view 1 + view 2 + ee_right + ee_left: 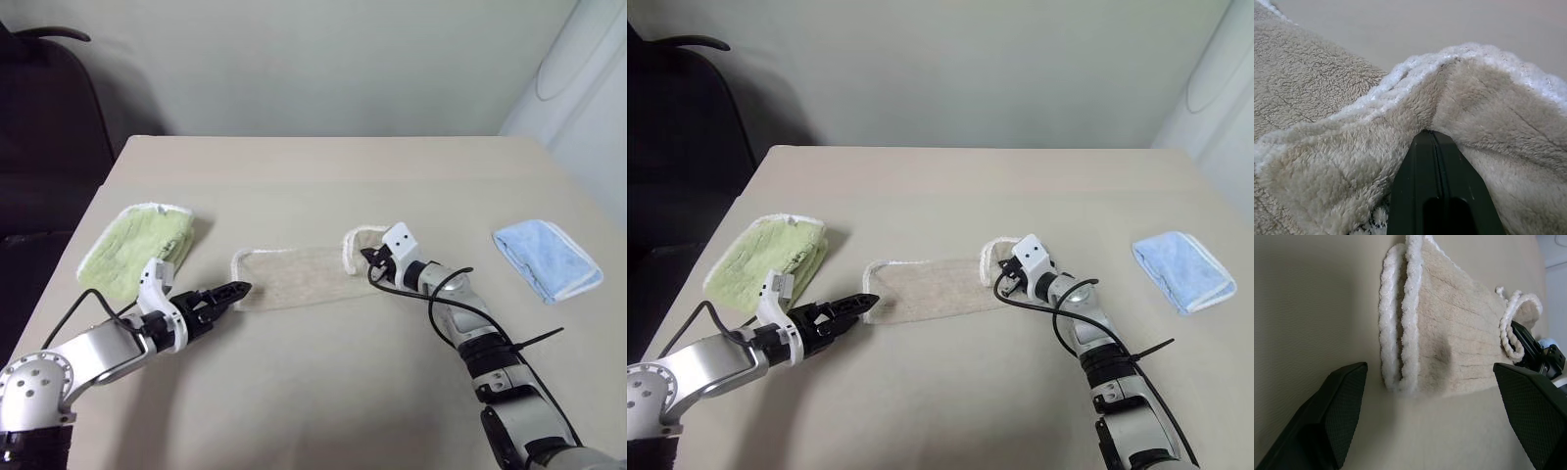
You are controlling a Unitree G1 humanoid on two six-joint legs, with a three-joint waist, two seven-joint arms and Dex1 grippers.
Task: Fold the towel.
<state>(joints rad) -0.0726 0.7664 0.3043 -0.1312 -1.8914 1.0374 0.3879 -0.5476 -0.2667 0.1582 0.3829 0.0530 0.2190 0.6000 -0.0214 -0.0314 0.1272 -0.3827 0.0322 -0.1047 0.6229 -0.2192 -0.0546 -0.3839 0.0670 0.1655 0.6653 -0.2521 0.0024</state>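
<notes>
- Head views: the towel [294, 277] is lying near the middle of the table [323, 176], already doubled into a long strip. The right gripper [375, 257] is pinching the strip's right end, with its fingers closed on the cloth and that end lifting into a small hump edged in white. The left gripper [227, 291] is hovering just beside the left end, holding nothing.
- To do this step well, I judge the right arm should be carrying its end in a low arc over to the left end, keeping the white edging lined up, while the left gripper is either pinning the near corner or keeping clear of the travelling cloth.
- Left wrist view: the left gripper's two fingers [1327, 416] are standing wide apart, with the towel's doubled white edge [1398, 333] lying between and beyond them, not touched.
- Right wrist view: the black fingers [1442, 191] are pressed together, with tan pile bunching around their tip, so the grip is looking deep enough not to slip.
- Counting: one tan towel, one light green towel [137, 245] folded at the table's left, one light blue towel [547, 258] folded at the right, making three cloths; two grippers; one dark chair [44, 108] beyond the table's left corner.
</notes>
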